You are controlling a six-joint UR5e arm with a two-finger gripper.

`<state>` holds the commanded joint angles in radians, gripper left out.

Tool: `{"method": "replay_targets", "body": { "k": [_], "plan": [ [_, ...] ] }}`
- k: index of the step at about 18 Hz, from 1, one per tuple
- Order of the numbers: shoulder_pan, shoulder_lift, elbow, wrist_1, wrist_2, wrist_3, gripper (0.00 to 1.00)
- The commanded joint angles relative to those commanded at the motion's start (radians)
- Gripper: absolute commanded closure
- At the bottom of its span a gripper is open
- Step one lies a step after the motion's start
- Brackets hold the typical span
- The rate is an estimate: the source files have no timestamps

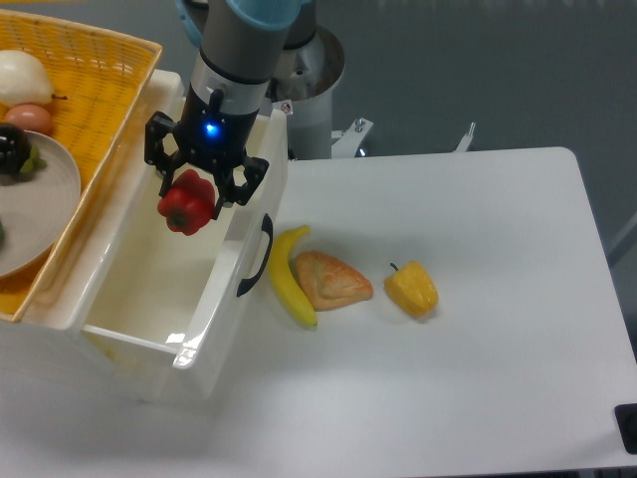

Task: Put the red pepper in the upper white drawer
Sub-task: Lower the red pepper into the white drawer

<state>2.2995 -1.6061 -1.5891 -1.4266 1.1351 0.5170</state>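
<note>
At far left a yellow woven basket [100,70] holds a grey plate [40,209], a white round item [22,75], a brown egg-like item [30,118] and something dark [15,149]. Beside it the upper white drawer [129,299] stands open, its black handle [257,257] facing the worktop [478,329]. Above its cavity the arm reaches down, its end effector [191,197] clamped on the red pepper [186,203], held aloft. Rightward lie a banana [289,276], a pastry [330,280] and a yellow pepper [412,289].
</note>
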Motion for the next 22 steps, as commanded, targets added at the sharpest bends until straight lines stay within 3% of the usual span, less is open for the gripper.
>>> {"method": "replay_targets", "body": {
  "k": [22],
  "plan": [
    [-0.022, -0.037, -0.003, 0.000, 0.000, -0.006, 0.51]
  ]
}}
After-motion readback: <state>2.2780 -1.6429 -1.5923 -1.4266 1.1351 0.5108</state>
